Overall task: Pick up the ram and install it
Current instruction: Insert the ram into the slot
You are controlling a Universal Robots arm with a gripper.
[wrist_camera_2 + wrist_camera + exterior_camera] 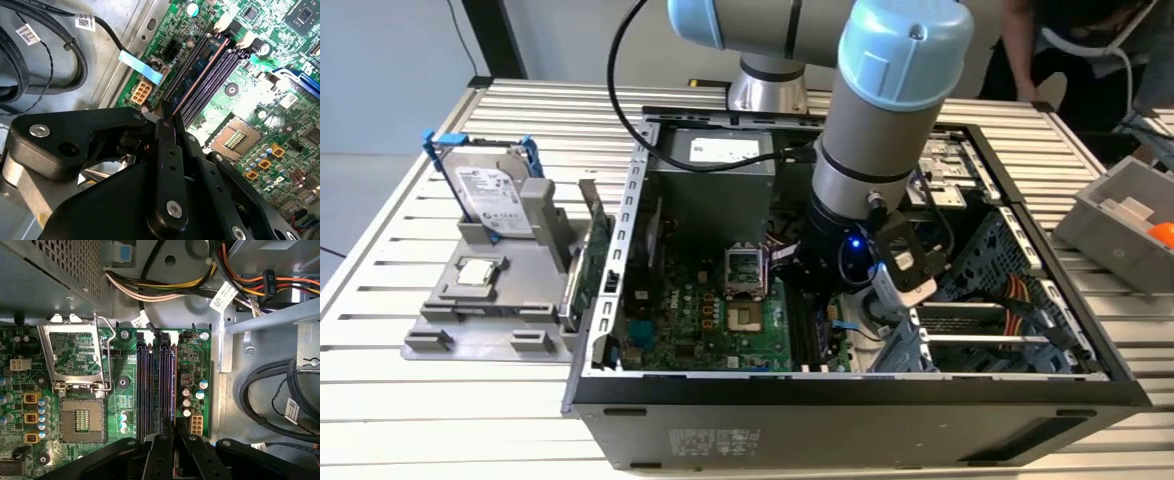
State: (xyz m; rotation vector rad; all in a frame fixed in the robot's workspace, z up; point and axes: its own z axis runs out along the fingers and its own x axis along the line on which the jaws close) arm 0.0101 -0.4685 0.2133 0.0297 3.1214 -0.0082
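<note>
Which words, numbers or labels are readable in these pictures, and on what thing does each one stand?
No text is clear enough to quote.
Hard drive label: print too small to read.
Power supply sticker: too small to read.
Case sticker: blurred.
White cable tags: printed codes too small to read, in both wrist views.
Motherboard markings: too small to read.

We see a hard drive (494,195) upright in a grey holder (487,300) beside the open computer case (854,400).
</note>
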